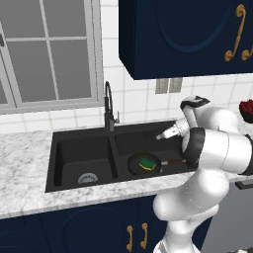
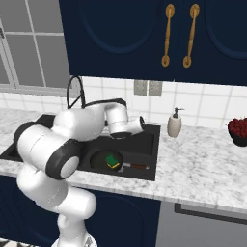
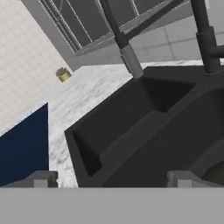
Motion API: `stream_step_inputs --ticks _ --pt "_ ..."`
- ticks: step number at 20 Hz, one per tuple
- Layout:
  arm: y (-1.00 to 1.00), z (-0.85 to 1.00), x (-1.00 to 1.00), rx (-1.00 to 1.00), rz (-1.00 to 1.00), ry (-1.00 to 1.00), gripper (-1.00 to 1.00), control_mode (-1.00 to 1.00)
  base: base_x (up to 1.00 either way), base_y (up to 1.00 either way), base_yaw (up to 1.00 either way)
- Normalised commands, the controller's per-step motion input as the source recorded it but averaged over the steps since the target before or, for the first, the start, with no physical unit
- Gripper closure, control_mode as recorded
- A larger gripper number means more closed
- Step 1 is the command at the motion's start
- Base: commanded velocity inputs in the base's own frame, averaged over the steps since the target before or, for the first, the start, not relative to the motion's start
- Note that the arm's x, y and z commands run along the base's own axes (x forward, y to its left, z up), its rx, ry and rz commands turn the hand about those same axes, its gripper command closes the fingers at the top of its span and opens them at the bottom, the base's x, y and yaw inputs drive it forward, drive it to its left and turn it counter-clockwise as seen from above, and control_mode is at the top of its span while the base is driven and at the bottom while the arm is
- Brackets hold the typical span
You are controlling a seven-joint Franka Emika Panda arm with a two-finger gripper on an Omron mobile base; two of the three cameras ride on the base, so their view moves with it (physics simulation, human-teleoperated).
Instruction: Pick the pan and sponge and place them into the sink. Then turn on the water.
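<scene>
- The light is even and soft, with no glare.
- The sink (image 1: 79, 158) basins are dark, and their inner walls show only weak shading.
- The hand view is coarse and a little blurred.
- The edges show no distortion.

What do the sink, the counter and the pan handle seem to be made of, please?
Sink: matte black, no glare, perhaps composite or coated metal.
Counter: white stone with grey veins, likely marble or granite.
Pan handle: reddish-brown grip, maybe wood, with a silver, metal-looking neck.

The sink (image 1: 74, 153) is overlooked from the front by both base views, left and right. It is seen close and tilted by the hand view.
</scene>
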Motion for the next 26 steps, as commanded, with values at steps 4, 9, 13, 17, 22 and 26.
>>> stream_step_inputs --ticks 4,9,13,17,22,26 --pt "0.40 0.37 -0.44 0.02 -0.29 -0.54 -1.00 -1.00 0.00 0.00 0.00" --pt "0.45 0.34 -0.13 -0.03 -0.43 -0.60 -1.00 -1.00 0.00 0.00 0.00" --pt "0.20 0.38 0.01 0.03 -0.35 -0.37 -1.00 -1.00 0.00 0.00 0.00" --pt "0.00 0.27 0.00 0.19 -0.19 -0.38 -1.00 -1.00 0.00 0.00 0.00" --pt "0.04 0.32 0.16 0.14 -0.16 -0.21 -1.00 -1.00 0.00 0.00 0.00" --pt "0.09 0.04 0.53 0.00 -0.03 0.03 -1.00 -1.00 0.00 0.00 0.00"
